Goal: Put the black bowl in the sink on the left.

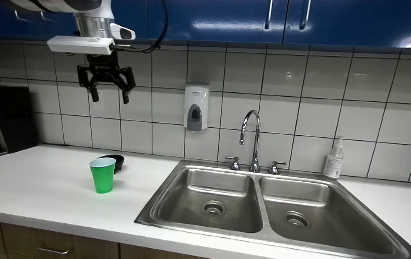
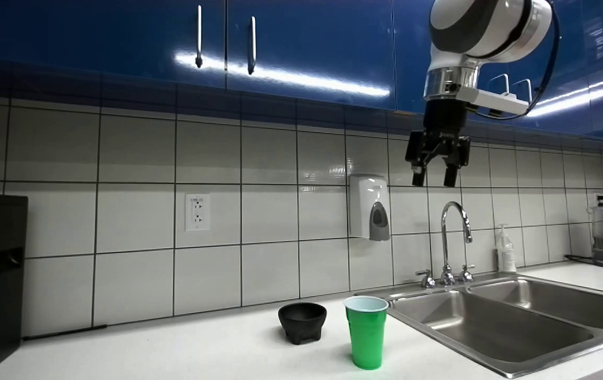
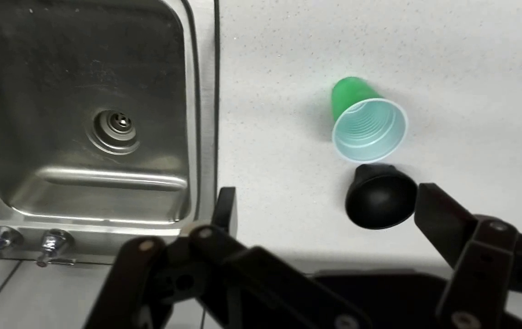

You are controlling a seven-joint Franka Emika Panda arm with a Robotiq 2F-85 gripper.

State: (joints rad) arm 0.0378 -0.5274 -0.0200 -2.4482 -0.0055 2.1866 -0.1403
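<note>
The black bowl (image 2: 302, 322) stands upright on the white counter beside the sink, close to the tiled wall. It is partly hidden behind the green cup in an exterior view (image 1: 119, 163). It also shows in the wrist view (image 3: 379, 201), near the right fingertip. The left sink basin (image 1: 187, 212) holds nothing and has a drain in its floor; it also shows in the wrist view (image 3: 60, 82). My gripper (image 1: 110, 100) is open and empty, high above the counter, pointing down. It also shows in an exterior view (image 2: 434, 179) and in the wrist view (image 3: 326, 203).
A green cup (image 2: 367, 338) stands right next to the bowl. A faucet (image 1: 255, 140) rises behind the sink, and a soap dispenser (image 1: 196, 108) hangs on the wall. A coffee maker (image 1: 7, 118) stands at the counter's far end. Blue cabinets (image 1: 216, 21) hang above.
</note>
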